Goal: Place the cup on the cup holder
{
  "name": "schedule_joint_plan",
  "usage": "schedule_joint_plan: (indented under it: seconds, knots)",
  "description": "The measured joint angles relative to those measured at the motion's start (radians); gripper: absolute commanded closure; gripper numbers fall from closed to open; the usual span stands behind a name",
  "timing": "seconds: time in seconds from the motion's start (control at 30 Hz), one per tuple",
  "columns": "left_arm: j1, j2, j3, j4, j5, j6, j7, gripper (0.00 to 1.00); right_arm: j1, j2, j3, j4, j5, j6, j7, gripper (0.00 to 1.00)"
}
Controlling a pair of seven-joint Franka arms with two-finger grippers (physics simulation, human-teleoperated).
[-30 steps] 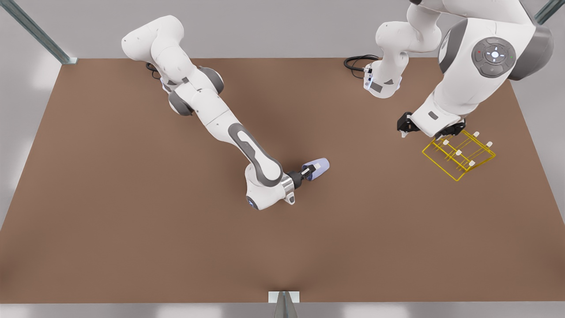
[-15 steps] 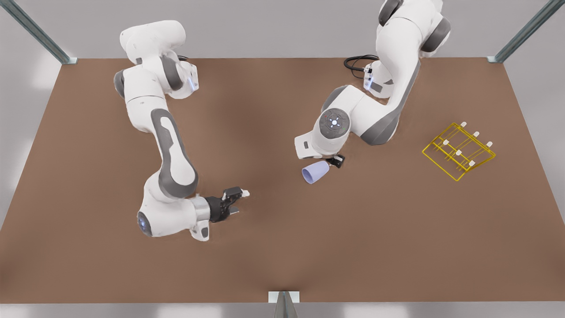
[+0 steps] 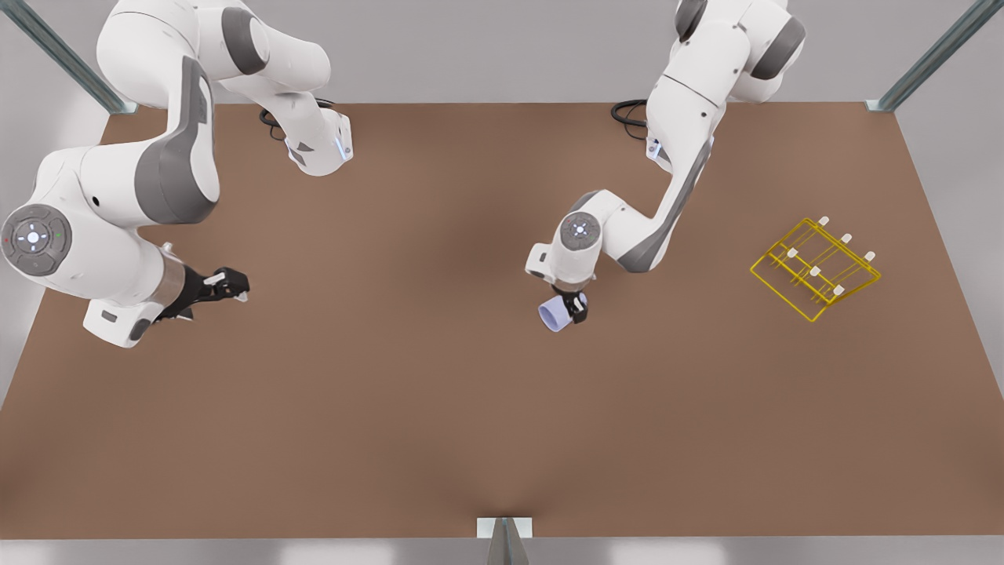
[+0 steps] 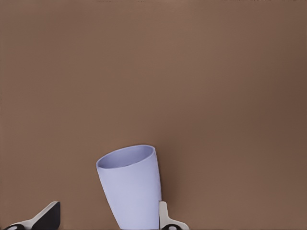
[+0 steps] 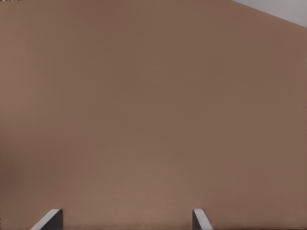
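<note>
Lavender-blue, the cup [image 3: 555,315] sits mid-worktop between the left gripper's [image 3: 575,308] spread fingers [image 4: 164,218], so these should close squarely before carrying it to the cup holder [image 3: 816,268], well apart; right gripper [image 3: 233,287] waits open.

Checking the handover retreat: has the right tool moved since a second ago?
Yes. The right tool has withdrawn toward the front view's left, farther from the cup holder, leaving the cup.

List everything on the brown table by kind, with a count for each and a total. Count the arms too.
Cups: 1, the lavender cup at the left pincer
Cup holders: 1, the yellow cup holder, apart from the cup
Robot arms: 2; the right pincer waits over the table
Total: 4
</note>
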Motion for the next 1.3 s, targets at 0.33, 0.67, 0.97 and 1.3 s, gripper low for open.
schedule_joint_plan:
  seconds: [0.33,0.67,0.97,1.3]
  knots:
    - [0.010,0.019,0.031,-0.095,0.005,0.257,0.130,0.00,0.001,0.004,0.004,0.006,-0.005,-0.011,0.093,0.00]
    - [0.026,0.026,0.039,-0.134,-0.013,0.215,0.022,0.00,0.026,0.008,0.003,0.005,-0.038,-0.014,0.146,0.00]
    - [0.029,0.087,0.039,-0.134,-0.114,0.207,-0.089,0.00,0.022,0.007,0.003,0.006,-0.048,-0.017,0.173,0.00]
    - [0.029,0.122,0.039,-0.133,-0.170,0.210,-0.167,0.04,0.016,0.009,0.003,0.006,-0.047,-0.021,0.190,0.00]
